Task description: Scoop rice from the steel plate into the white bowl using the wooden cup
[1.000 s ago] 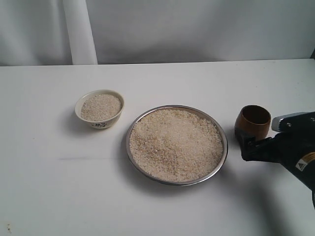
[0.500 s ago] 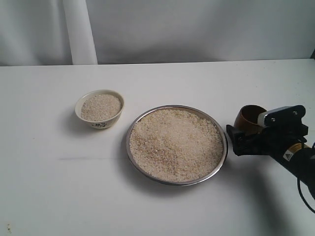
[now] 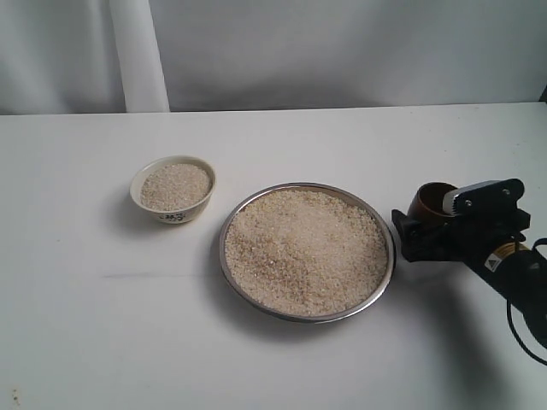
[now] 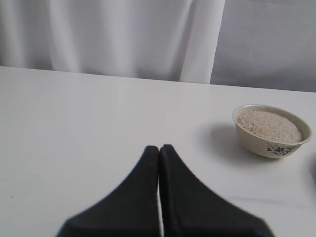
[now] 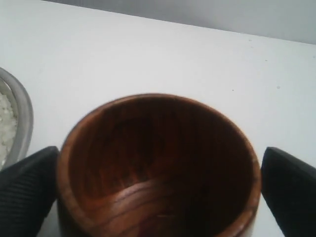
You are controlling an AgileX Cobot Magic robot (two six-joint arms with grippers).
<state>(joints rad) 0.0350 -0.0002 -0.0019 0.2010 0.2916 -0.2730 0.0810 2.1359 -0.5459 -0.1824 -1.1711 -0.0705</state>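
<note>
Toward the near edge of the desk [image 3: 85, 325], the steel plate [image 3: 308, 319] lies heaped with rice [image 3: 303, 248], with no hollow dug in it. By the right edge, the right gripper [image 5: 159, 163] straddles the upright, empty wooden cup [image 3: 427, 198], jaws wide, no grip evident. Farther back, toward the left edge, the white bowl [image 3: 171, 216] already holds rice. The left gripper [image 4: 159, 148] is pressed closed on nothing. This scoop seems not yet begun.

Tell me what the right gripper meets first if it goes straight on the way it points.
The wooden cup: it stands between the right gripper's open fingers, so it likely comes first. The steel plate lies off to one side of that line.
</note>
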